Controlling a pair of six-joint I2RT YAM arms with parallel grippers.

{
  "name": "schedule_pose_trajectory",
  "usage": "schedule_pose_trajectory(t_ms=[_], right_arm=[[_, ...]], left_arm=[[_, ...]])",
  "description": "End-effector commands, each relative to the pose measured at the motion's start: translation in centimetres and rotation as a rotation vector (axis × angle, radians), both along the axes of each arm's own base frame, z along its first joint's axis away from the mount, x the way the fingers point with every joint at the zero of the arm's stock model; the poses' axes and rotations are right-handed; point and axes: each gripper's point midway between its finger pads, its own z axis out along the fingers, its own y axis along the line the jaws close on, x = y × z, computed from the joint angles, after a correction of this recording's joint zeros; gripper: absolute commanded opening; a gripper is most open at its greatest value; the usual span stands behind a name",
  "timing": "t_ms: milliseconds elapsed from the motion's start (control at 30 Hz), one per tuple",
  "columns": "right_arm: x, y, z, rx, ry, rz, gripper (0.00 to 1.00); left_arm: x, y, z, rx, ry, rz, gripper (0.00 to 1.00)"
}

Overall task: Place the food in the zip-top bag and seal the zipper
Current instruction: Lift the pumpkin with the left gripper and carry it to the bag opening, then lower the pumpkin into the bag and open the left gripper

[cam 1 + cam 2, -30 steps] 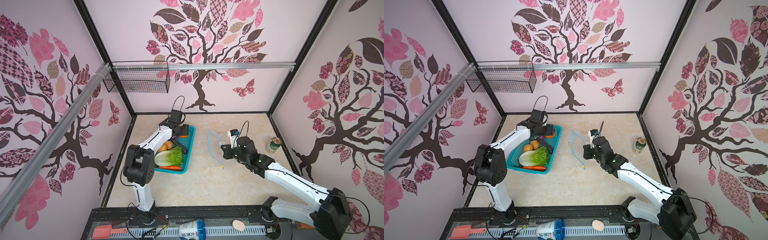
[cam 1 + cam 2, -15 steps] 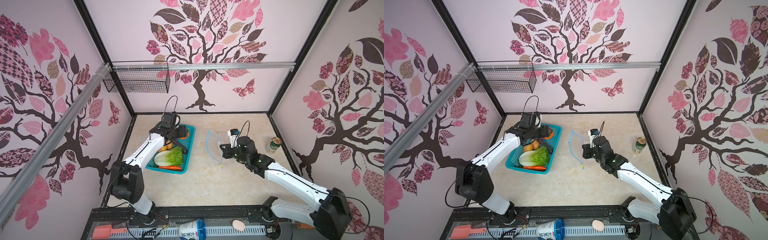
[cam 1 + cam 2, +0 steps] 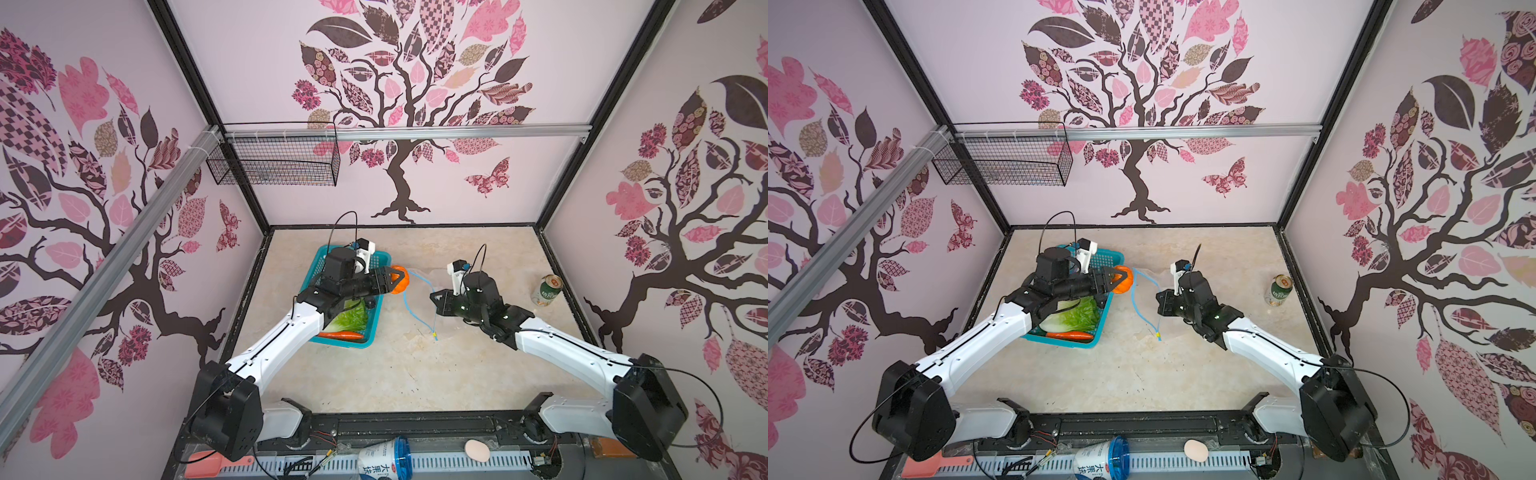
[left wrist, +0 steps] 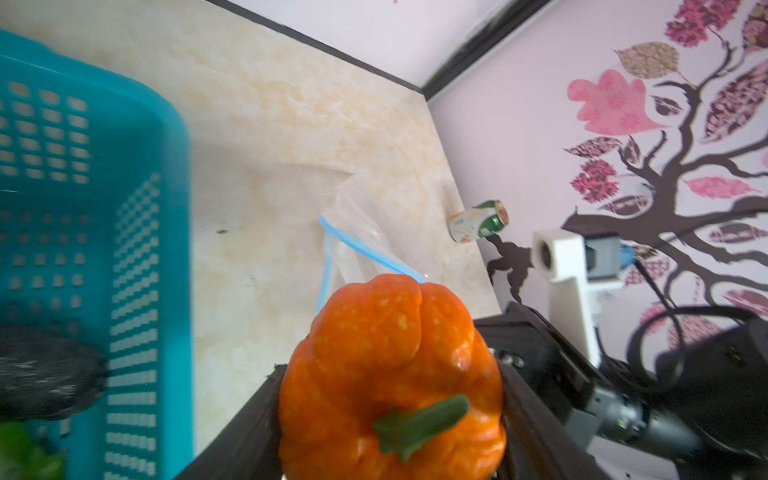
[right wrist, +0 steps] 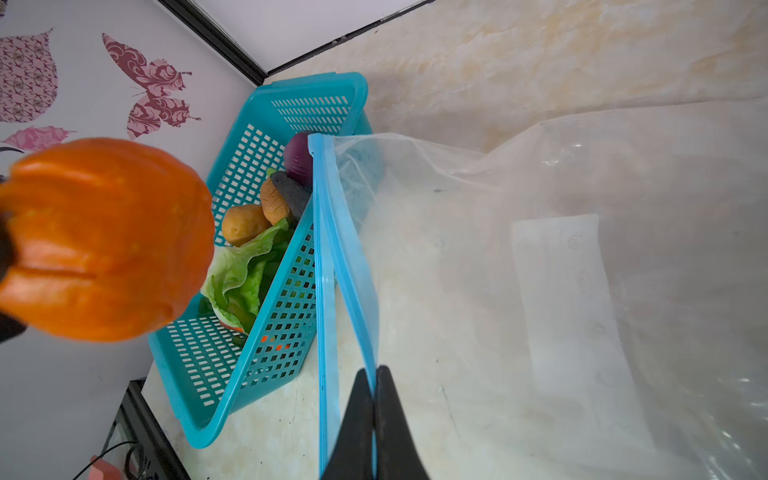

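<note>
Just beyond the rim of the basket point(image 5: 307, 81), the left gripper point(image 3: 395, 282) clamps the orange pumpkin point(image 4: 390, 365). The zip-top bag point(image 5: 540, 291) lies beside the basket, one lip of the zipper point(image 5: 349, 266) pinched up by the right gripper point(image 5: 374, 399). The mouth looks narrow: the pumpkin could snag and tug it free.

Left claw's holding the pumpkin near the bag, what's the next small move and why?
Probably ease the pumpkin across into the bag mouth. The left claw holds it just outside the basket, short of the zipper, and the right claw pinches one zipper strip up, so the mouth gapes.
</note>
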Motion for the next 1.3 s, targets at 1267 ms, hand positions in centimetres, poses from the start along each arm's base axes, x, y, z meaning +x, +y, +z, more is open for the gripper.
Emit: schedule_pose_trajectory(t_ms=[1267], right_arm=[[-1.6,1.2,2.2,0.223,-0.018,0.033,0.0]], left_arm=[[-1.5,-5.7,-8.7,0.337,0.03,0.065,0.56]])
